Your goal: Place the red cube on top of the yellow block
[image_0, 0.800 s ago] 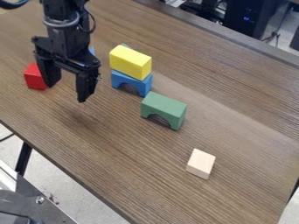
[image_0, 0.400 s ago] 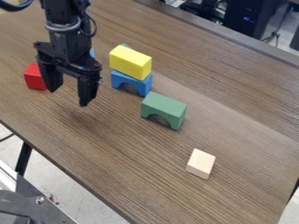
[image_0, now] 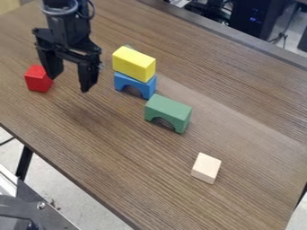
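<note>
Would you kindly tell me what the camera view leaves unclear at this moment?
Camera view, hidden: most of the greyish-green thing behind the yellow block, which covers it.
Camera view, hidden: most of the blue arch's top, under the yellow block.
Camera view, cut off: the arm's upper part, by the top edge.

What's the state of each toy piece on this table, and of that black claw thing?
Gripper: open, empty, above the table
Red cube: on the table, not stacked
Yellow block: lying on the blue arch
Blue arch: opening down, bearing the yellow block
Green arch: opening down, nothing on top
Pale block: on the table, unstacked
</note>
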{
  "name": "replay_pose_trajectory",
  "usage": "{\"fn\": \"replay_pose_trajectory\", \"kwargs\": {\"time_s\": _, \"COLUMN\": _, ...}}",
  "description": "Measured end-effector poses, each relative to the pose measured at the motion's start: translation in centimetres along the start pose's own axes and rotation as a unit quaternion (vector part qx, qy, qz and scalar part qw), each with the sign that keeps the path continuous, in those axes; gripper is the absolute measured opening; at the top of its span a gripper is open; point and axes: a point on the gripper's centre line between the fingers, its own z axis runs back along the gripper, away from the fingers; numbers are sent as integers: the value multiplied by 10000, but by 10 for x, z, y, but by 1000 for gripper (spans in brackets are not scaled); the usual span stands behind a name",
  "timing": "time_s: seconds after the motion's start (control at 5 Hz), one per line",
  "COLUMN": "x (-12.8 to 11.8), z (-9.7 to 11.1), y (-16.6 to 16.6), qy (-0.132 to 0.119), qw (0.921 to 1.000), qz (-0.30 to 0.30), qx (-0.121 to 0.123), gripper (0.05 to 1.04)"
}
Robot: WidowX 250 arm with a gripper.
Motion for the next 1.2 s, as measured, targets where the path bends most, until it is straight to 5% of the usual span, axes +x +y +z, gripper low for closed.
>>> {"fn": "replay_pose_trajectory", "kwargs": {"time_s": 0.8, "x": 15, "z": 9, "y": 48, "qy": 20, "qw": 9967, "qz": 774, "qx": -228, "gripper": 1000}}
{"fn": "replay_pose_trajectory", "kwargs": {"time_s": 1.2, "x": 19, "z": 1, "y": 78, "qy": 336, "qw": 9910, "qz": 1222, "qx": -438, "gripper": 1000}}
